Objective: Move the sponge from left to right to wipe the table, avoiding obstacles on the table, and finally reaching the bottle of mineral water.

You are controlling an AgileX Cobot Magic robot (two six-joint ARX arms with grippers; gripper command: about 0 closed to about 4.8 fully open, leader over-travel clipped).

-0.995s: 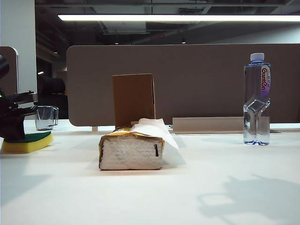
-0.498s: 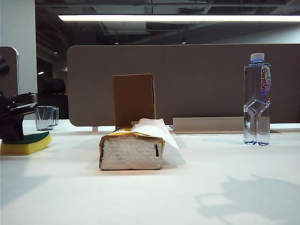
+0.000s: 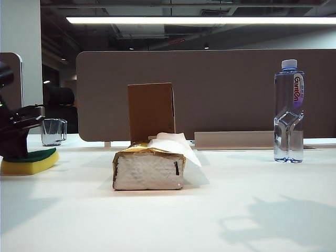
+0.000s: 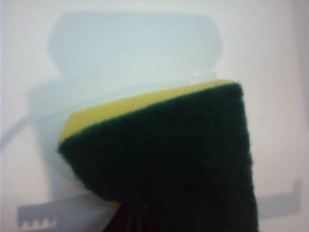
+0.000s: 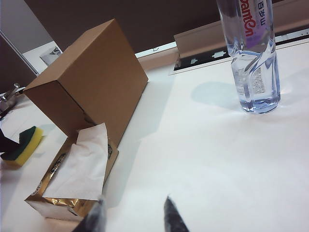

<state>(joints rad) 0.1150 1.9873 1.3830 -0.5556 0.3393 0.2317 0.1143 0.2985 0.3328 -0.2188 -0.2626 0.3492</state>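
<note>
The yellow sponge (image 3: 32,163) with its dark green top lies on the white table (image 3: 220,210) at the far left, its right end tipped up a little. My left gripper (image 3: 14,144) is shut on it from above. In the left wrist view the green face (image 4: 169,159) covers the lower middle of the frame and hides most of the left gripper (image 4: 137,220). The gold tissue pack (image 3: 148,169) sits mid-table, the upright brown box (image 3: 151,111) right behind it. The water bottle (image 3: 288,113) stands at the far right. My right gripper (image 5: 133,205) hangs open and empty above the table, near the tissue pack (image 5: 72,179).
A clear glass mug (image 3: 52,131) stands behind the sponge at the back left. A grey partition (image 3: 226,89) and a low ledge (image 3: 231,139) run along the table's back edge. In the right wrist view the box (image 5: 91,92) and the bottle (image 5: 251,58) stand well apart.
The left gripper and the sponge have edged slightly towards the exterior camera. The right gripper and the other objects have not moved.
</note>
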